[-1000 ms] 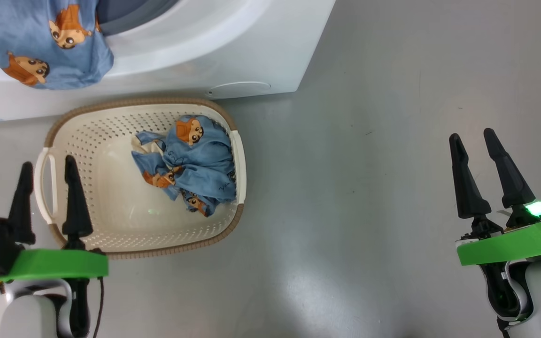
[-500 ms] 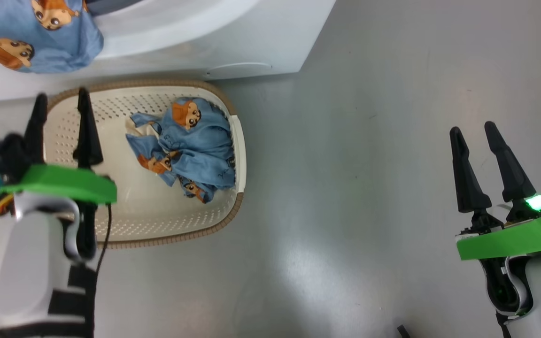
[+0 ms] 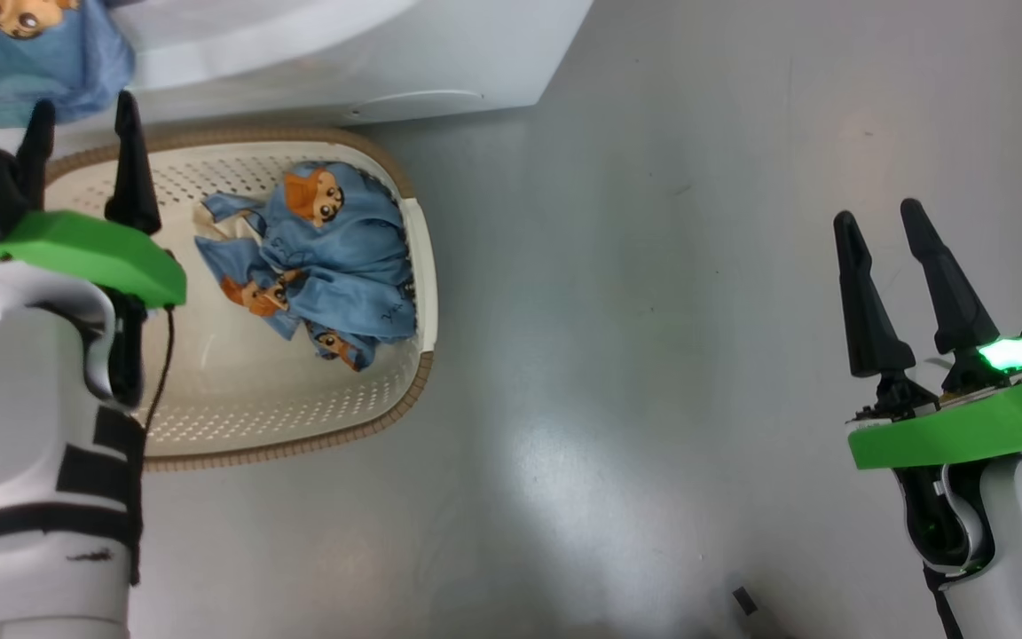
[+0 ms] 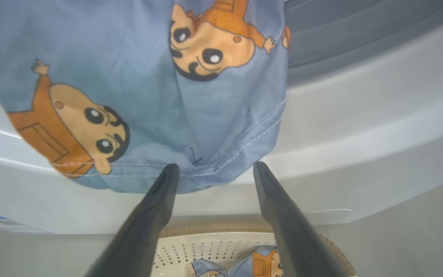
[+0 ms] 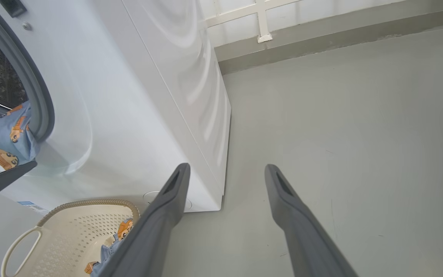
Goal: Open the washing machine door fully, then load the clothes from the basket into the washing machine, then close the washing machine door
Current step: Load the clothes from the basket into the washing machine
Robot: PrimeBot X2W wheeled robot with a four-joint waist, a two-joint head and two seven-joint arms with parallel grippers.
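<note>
Dark fingers [image 3: 866,302], green wrist plates [image 3: 955,435]

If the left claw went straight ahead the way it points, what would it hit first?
Probably the hem of the blue garment hanging down the front of the washing machine; depth is unclear.

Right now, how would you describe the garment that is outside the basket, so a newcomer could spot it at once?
Find the white washing machine; from the lower lip of its open mouth a light-blue garment hangs out over the front. Unlike the second garment, crumpled in the basket below, it is draped on the machine.
</note>
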